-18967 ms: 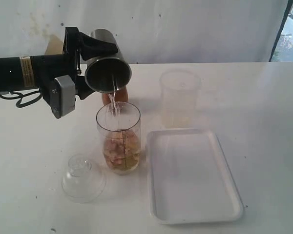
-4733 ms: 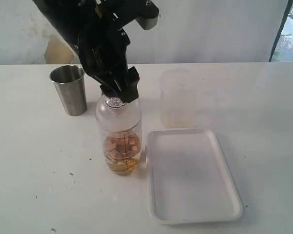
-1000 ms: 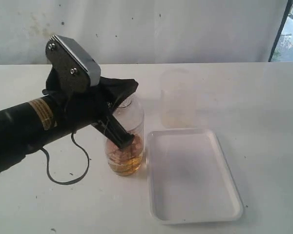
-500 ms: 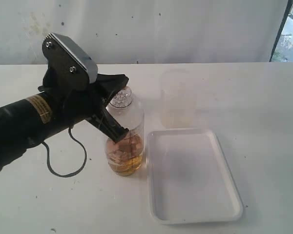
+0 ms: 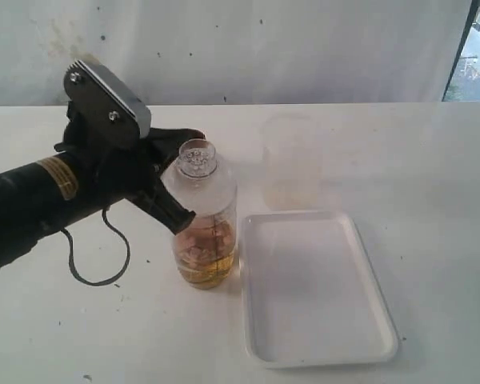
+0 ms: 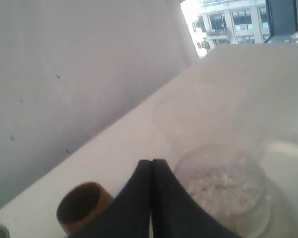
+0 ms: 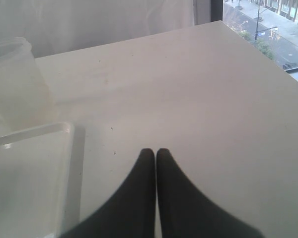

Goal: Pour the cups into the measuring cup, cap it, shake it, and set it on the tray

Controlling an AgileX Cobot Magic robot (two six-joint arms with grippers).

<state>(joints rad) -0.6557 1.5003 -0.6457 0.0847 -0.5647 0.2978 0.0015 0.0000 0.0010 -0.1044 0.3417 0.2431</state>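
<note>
**Exterior view: capped measuring cup (image 5: 204, 240) on the table (image 5: 432, 160), off the tray (image 5: 316, 288)**

The measuring cup stood upright with the cap (image 5: 198, 172) on and amber liquid and brownish pieces in its bottom. The tray's rim lay just beside it at its 3 o'clock. A frosted cup (image 5: 290, 160) stood at its 1 o'clock, apart.

The left arm (image 5: 32, 200) stretched in from 9 o'clock. Its black end overlapped the cup's upper half and screened the table behind, and a cable loop (image 5: 96, 268) hung beneath.

In the left wrist view the left gripper (image 6: 152, 164) had its fingers (image 6: 136, 198) pressed together just beside the cap, pinching nothing. The wooden cup (image 6: 82, 206) stood to their left.

The right gripper (image 7: 155, 151) was likewise pressed together above the table, near the tray's corner.
</note>
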